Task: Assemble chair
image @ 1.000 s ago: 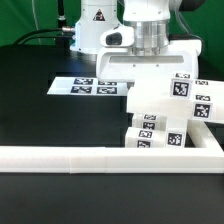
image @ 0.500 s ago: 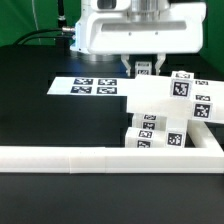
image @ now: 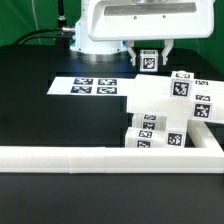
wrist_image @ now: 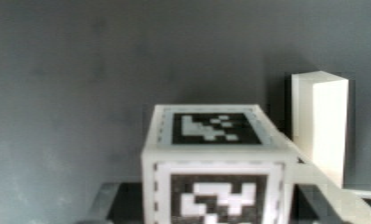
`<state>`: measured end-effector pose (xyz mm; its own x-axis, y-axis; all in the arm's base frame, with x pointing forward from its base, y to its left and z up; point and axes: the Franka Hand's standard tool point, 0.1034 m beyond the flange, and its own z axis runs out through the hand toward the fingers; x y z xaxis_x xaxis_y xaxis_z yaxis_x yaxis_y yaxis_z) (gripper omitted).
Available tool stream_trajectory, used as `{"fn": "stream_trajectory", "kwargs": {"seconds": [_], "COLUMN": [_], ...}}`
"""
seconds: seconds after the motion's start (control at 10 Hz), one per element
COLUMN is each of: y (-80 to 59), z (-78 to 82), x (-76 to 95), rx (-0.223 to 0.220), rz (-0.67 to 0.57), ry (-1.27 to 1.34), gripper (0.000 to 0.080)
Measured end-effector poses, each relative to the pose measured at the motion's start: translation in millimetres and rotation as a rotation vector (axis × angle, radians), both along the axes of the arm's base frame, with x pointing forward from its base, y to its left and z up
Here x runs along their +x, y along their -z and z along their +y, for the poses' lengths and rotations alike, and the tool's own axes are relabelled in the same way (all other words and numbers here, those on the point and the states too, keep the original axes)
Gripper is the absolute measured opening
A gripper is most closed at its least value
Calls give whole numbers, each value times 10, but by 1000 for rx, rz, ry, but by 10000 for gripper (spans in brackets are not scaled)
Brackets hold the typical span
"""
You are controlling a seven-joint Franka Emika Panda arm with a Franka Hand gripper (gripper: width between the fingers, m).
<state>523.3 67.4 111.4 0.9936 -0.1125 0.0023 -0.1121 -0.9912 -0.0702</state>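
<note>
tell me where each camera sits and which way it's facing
exterior view: off the arm, looking across the white rail and black table toward the robot; shows the arm and its gripper shut on a tagged block held above the table.
wrist view: on the wrist, looking down past the block at the table; only bits of the fingers show.
shared: the held block and the table.

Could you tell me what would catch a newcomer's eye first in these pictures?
The claw near the top of the exterior view grips a small white block with a black-and-white tag, held up off the black table. On the exterior view's right, similar tagged white pieces cluster behind a long white rail.
</note>
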Motion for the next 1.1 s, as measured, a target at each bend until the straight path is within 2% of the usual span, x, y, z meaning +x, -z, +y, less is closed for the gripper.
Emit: {"fn": "stream_trajectory", "kwargs": {"seconds": [0.1,0.2,0.3,0.4,0.8,1.1], "y": [-96,-226,-287,-297,-270,-180], "z": [15,86,168,248,246,437], "x": [131,341,525,605,584,606], "rx": [0,0,-1,2,0,-1], "rz": [-14,-33,-48,-44,-42,-34], "ry": [-14,-33,-50,-52,-51,-66], "gripper": [285,285,285,285,285,285]}}
